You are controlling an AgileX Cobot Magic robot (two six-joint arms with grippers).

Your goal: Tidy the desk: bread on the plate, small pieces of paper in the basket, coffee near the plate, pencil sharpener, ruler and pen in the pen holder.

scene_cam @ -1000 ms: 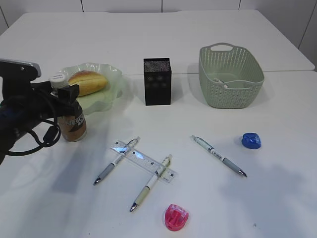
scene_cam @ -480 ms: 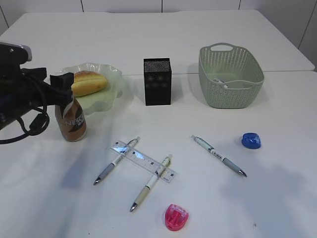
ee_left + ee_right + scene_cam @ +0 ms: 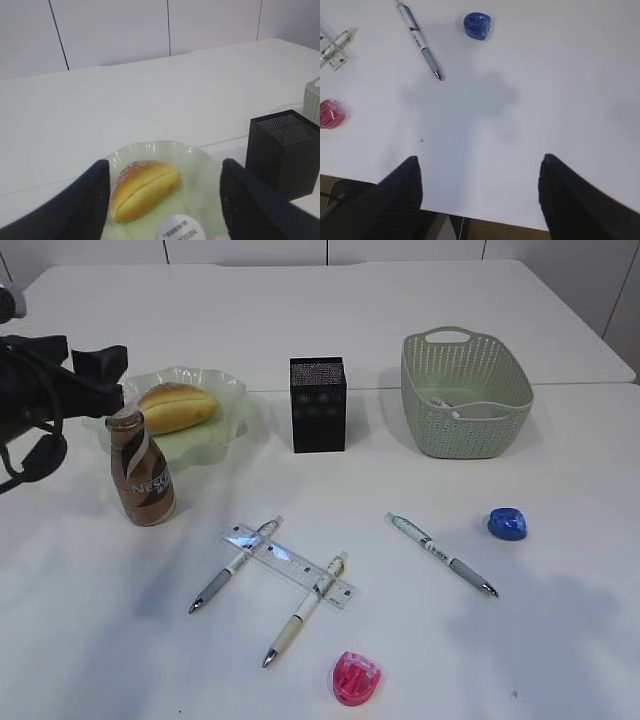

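Observation:
The bread [image 3: 176, 405] lies on the green plate [image 3: 225, 405]; it also shows in the left wrist view [image 3: 142, 187]. The coffee bottle [image 3: 140, 470] stands upright just in front of the plate, its white cap [image 3: 177, 229] below my left jaws. My left gripper [image 3: 105, 375] is open and empty, raised above and left of the bottle. Three pens [image 3: 445, 555] [image 3: 235, 565] [image 3: 305, 610], a clear ruler [image 3: 290, 565], a blue sharpener [image 3: 507, 523] and a pink sharpener [image 3: 356, 678] lie on the table. The black pen holder [image 3: 318, 405] stands at centre back. My right gripper [image 3: 477, 200] is open and empty over the front edge.
The green basket [image 3: 466, 395] stands at the back right with a small white scrap inside. The ruler lies across two pens. The table's front edge [image 3: 470, 215] is under the right gripper.
My left gripper has let go of the coffee bottle and moved up and to the left. The bottle stays standing by the plate.

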